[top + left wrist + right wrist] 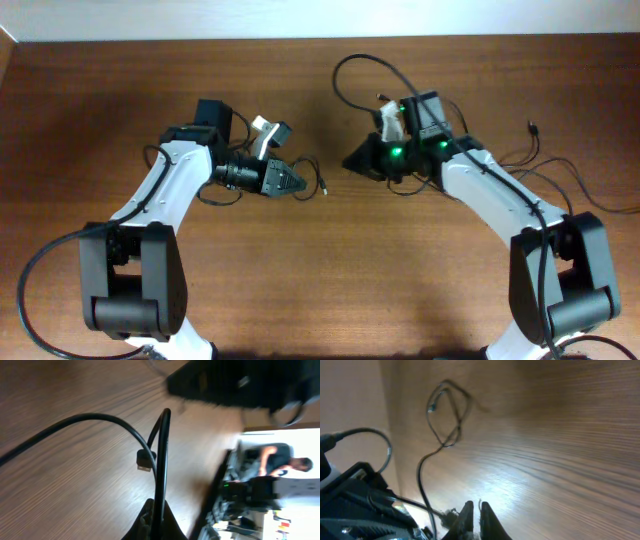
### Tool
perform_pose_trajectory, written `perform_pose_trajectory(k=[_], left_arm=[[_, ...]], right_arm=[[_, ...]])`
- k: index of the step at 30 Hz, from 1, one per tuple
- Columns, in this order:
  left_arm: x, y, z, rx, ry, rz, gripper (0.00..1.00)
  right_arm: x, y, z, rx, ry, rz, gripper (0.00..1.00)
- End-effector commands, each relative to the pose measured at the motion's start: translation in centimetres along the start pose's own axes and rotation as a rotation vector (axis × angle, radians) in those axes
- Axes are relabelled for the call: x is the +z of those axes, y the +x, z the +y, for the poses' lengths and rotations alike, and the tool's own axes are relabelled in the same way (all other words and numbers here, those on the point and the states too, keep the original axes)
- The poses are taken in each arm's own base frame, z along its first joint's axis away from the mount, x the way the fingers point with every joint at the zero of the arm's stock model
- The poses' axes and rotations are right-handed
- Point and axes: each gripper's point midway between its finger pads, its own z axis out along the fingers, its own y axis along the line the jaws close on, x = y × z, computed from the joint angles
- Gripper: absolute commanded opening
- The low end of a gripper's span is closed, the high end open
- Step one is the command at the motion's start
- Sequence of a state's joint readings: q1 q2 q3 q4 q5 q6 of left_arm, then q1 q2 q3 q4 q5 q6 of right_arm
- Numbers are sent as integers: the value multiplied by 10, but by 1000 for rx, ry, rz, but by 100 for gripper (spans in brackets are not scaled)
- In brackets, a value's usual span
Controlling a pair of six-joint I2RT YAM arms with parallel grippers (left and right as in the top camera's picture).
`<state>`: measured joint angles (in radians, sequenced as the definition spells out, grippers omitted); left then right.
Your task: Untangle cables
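A thin black cord [90, 416] ending in a small plug [144, 462] is pinched in the left gripper [156, 515] and held looped over the brown wood-grain tabletop [60, 495]. The right gripper [474, 512] is pressed together, and nothing is seen in it. Part of the held cord [445, 410] is coiled ahead of it. Further thin black cords [533, 130] are strewn at the table's right side. A blurred person [282, 460] is seen in the bright room beyond.

We can read no text, label, brand, number or sign in any view. The small pale marks on the dark machine part [240, 382], upper right of the left wrist view, are too blurred.
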<state>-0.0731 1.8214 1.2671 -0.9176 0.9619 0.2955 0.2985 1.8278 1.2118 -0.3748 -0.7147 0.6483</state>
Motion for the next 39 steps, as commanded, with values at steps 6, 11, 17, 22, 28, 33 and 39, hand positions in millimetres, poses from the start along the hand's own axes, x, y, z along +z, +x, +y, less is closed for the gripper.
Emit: perform_pose_trajectory(k=[6,11,17,22,28,33,39], left_arm=[[10,33,44,-111,-321,135,46],[-23,-7,66,-203,-568,22,82],[-77,-33,134,-249,-1042,-130,86],[-34,-6,166,-312,-967,12,60],[21,26,131,-322,-581,187,38],[48,8,65,-267,-145,136,40],[27,-32,33,-231,68,13,42]], right_arm=[[-15,18,-35,-66,162,56,17],[-19,40,-48,-77,211,138,30],[-18,53,-69,-43,273,165,44],[-16,77,-88,6,302,220,50],[-8,94,-77,4,248,277,58],[11,101,-34,-34,76,299,58],[17,88,-21,42,31,254,58]])
